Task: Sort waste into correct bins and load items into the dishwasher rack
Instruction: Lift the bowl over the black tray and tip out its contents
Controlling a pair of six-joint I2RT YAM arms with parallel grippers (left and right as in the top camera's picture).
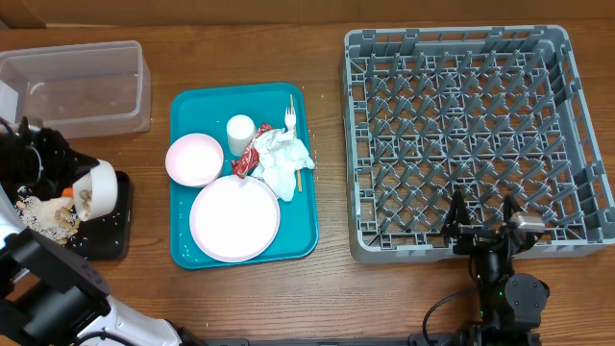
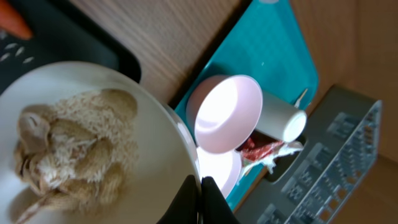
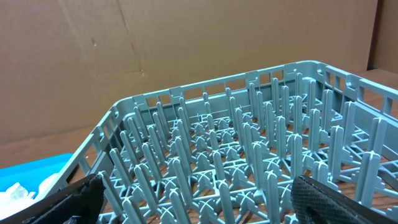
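1. The dishwasher rack [image 1: 471, 135], right of the teal tray [image 1: 187, 125]: rigid. The right gripper [image 1: 483, 216] gapes empty at its near wall.
2. The plate [image 1: 234, 219], on the teal tray: stiff, probably slick; the rim is the place to grip.
3. The bowl [image 2: 158, 155], left of the teal tray: the left gripper [image 2: 200, 199] pinches its rim. Its rice scraps [image 2: 74, 146] look loose and would likely spill.

right hand [image 3: 199, 198]: spread wide | dishwasher rack [image 3: 236, 149]: just ahead | teal tray [image 3: 34, 171]: lower left

Mostly buried under napkin [image 1: 286, 159] near right edge of teal tray [image 1: 181, 226]: wooden stick [image 1: 292, 102]. Half covered by bowl [image 1: 104, 185]: black tray [image 1: 108, 235].
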